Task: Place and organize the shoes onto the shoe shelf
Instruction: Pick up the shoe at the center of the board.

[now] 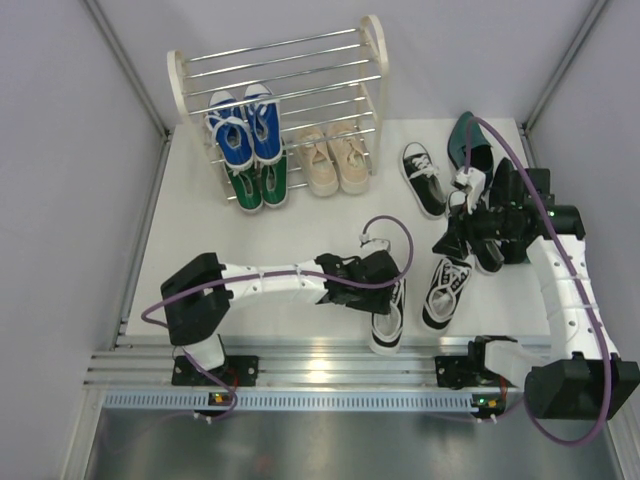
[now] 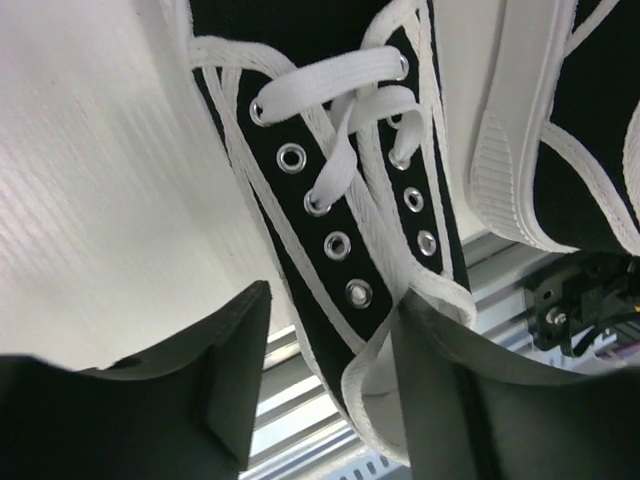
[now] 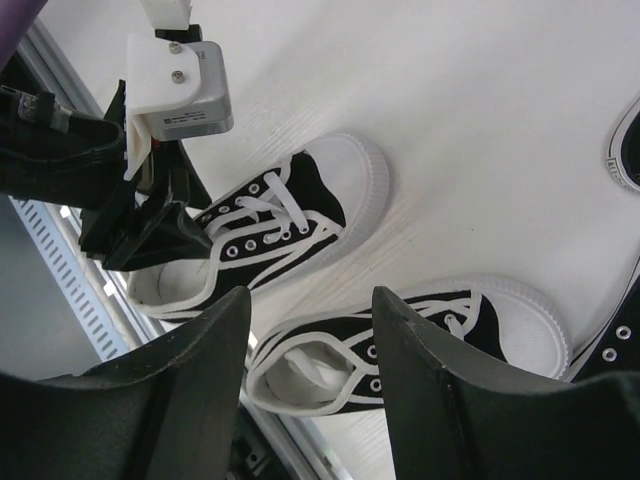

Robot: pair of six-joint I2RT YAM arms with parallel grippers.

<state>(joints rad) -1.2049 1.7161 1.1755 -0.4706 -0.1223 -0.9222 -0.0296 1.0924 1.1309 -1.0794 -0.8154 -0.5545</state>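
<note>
left gripper (image 2: 333, 300) jaws apart straddling the laces of a black-and-white sneaker (image 2: 345, 190) at the table (image 1: 300, 225) near edge, gap showing on one side, right gripper (image 3: 312, 295) jaws apart and empty above a second sneaker (image 3: 400, 345) beside it, shoe shelf (image 1: 375, 45) at far-left corner.

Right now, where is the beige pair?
In the top view, the beige pair sits at the front right of the shoe shelf, beside the green pair.

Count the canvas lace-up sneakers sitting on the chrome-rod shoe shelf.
6, all on the chrome-rod shelf: a blue canvas pair at left, a green pair just nearer, a beige pair at right. The blue pair may cover others.
</note>
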